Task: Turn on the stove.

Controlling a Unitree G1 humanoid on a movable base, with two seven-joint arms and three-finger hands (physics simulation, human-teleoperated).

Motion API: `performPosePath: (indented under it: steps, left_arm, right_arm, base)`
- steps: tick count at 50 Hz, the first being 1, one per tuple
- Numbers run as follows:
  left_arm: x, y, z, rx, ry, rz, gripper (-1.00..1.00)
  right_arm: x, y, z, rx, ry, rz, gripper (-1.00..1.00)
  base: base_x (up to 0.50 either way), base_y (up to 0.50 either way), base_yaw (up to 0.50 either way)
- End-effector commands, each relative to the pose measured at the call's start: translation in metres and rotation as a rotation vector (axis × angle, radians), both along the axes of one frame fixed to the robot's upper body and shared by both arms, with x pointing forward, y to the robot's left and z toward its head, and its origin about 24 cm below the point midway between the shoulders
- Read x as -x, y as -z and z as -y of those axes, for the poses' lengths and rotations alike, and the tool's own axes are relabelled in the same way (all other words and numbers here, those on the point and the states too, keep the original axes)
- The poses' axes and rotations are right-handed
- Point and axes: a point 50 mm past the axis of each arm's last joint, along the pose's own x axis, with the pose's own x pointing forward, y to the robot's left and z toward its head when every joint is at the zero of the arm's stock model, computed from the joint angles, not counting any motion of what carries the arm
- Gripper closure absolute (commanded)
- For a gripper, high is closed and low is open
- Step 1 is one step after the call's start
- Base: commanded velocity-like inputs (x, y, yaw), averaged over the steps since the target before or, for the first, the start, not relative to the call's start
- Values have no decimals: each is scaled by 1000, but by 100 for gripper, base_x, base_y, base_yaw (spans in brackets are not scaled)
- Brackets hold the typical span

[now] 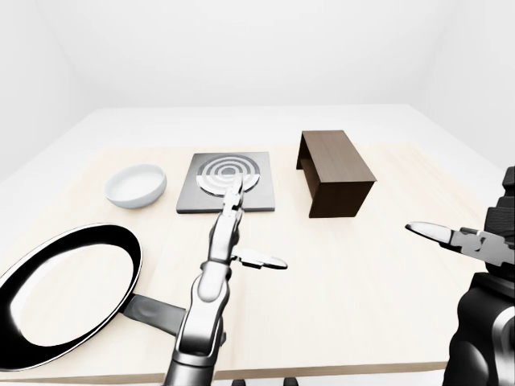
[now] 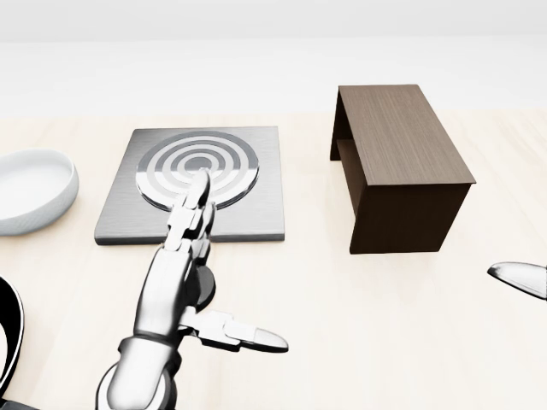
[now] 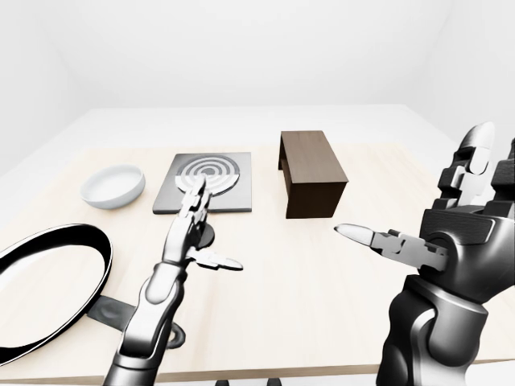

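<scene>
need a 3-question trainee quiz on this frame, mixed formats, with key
1. True or false: the left hand has its fingers closed around the frying pan.
2. Multiple choice: in the head view, what lies to the right of the stove? A) the white bowl B) the dark wooden box C) the frying pan
3. Fill in: the right hand is ____, holding nothing.

Key:
1. False. The fingers are stretched out toward the stove's ringed burner; the pan lies apart at the left-eye view's lower left.
2. B
3. open
</scene>
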Motion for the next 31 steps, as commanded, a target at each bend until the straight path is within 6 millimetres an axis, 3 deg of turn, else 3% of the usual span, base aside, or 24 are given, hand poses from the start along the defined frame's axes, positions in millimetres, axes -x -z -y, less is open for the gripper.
performPosePath:
  steps: [1,7,15,31]
  left_arm:
    - [33,-56,0,64,35,249,-100]
    - [35,-49,1,46,31,223,-100]
    - [42,-60,-1,59,31,272,-100]
    - [76,-111,-6,134,44,518,-100]
  right_arm:
    - [-1,1,0,0,-4,-4,-100]
    - [0,-1,-1,2,-6,5,-100]
    - [1,-2,-1,2,-6,9,-100]
    - [-2,3,-3,3,-13,-18,-100]
  base:
    - [0,0,0]
    - [0,0,0]
    - [0,0,0]
    - [0,0,0]
